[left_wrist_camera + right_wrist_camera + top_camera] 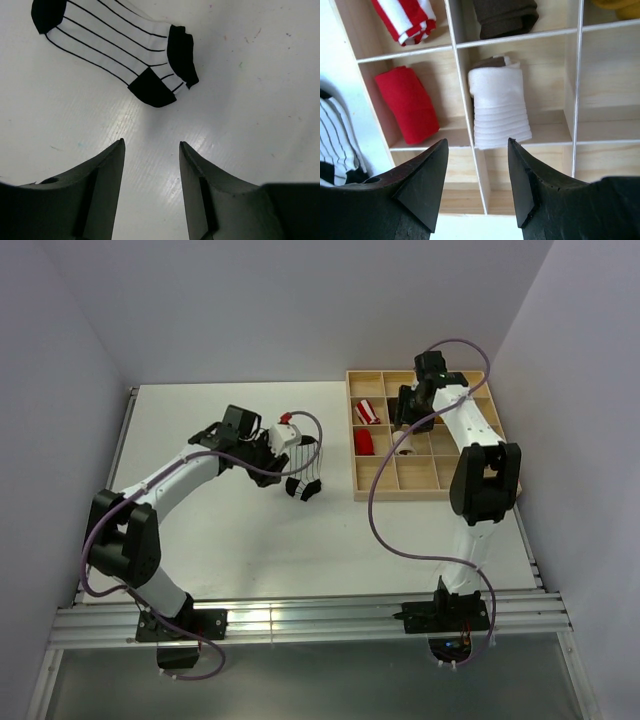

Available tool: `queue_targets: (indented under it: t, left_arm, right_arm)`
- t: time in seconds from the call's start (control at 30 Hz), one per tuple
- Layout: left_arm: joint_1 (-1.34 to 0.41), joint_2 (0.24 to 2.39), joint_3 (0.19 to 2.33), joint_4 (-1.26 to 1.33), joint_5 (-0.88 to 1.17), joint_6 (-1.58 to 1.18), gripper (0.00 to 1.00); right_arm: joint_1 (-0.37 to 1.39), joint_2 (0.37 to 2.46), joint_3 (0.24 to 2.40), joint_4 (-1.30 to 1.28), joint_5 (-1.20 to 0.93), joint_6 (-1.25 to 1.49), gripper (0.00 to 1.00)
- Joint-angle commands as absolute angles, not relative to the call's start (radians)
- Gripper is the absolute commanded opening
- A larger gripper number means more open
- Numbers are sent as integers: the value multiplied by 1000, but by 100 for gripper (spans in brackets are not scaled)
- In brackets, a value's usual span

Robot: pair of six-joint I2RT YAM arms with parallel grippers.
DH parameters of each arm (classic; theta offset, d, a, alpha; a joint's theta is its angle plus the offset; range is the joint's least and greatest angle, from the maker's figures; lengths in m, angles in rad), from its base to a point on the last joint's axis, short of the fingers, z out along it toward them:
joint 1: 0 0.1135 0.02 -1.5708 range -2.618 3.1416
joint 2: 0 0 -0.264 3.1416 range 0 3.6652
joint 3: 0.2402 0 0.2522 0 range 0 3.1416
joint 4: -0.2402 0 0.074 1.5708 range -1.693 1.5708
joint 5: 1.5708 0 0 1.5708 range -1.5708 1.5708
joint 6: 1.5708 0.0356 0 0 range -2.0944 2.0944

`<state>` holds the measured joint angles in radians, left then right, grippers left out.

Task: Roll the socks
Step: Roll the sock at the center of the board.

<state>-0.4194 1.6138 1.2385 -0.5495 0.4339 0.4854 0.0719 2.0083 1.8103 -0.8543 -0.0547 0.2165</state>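
- Striped sock (107, 42): flat and unrolled on the table (250, 100), black cuff and heel patch towards the camera, black toe at the far end. In the wrist view it lay at 11 o'clock of the finger gap, clear of both fingers.
- Left gripper (150, 147): jaws moderately wide, nothing between them, above bare table just short of the cuff.
- Cream sock (497, 112): looked already rolled, a ribbed bundle with a brown edge at its 12 o'clock end, in a middle compartment of the wooden tray (610, 85).
- Right gripper (477, 147): jaws wide, empty, above the divider just at 6 o'clock of that bundle.
- Neighbours: red bundle (407, 102) at 9 o'clock of the cream sock, red-and-white bundle (405, 17) at 11, dark brown bundle (505, 17) at 12, a mustard bundle (620, 4) at 2.

Judgement: 5 of 6 socks done; step in hand was starting the striped roll. To do it well: move towards 11 o'clock, pinch 1 end squarely across its width, not a corner, so the fabric turns over evenly. Keep it low so thin knit does not drag. The right arm could pin the far end; unpinned, the sock may slide rather than roll.

Writing: 0 brands, labels or lettering readable anywhere.
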Motion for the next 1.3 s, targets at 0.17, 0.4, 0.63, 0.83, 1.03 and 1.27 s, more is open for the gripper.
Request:
queue_targets:
  t: [0.17,0.4,0.63,0.83,1.03,1.27]
  left_arm:
    - [-546,1546,1028,-218,279,661,62]
    - [-630,1597,969,-92,261,726,62]
    - [-663,1703,1012,-80,287,742,61]
    - [-676,1752,1029,-48,302,709,59]
    - [-680,1782,1040,-23,291,689,57]
    - [-680,1819,1063,-55,291,696,54]
  right_arm:
    - [75,1856,1712,-808,-89,241,57]
    - [77,1784,1608,-747,-103,259,56]
    - [89,1741,1536,-715,-97,262,54]
    - [89,1717,1502,-696,-107,261,53]
    - [103,1709,1491,-687,-107,255,52]
    - [110,1710,1490,-692,-94,247,50]
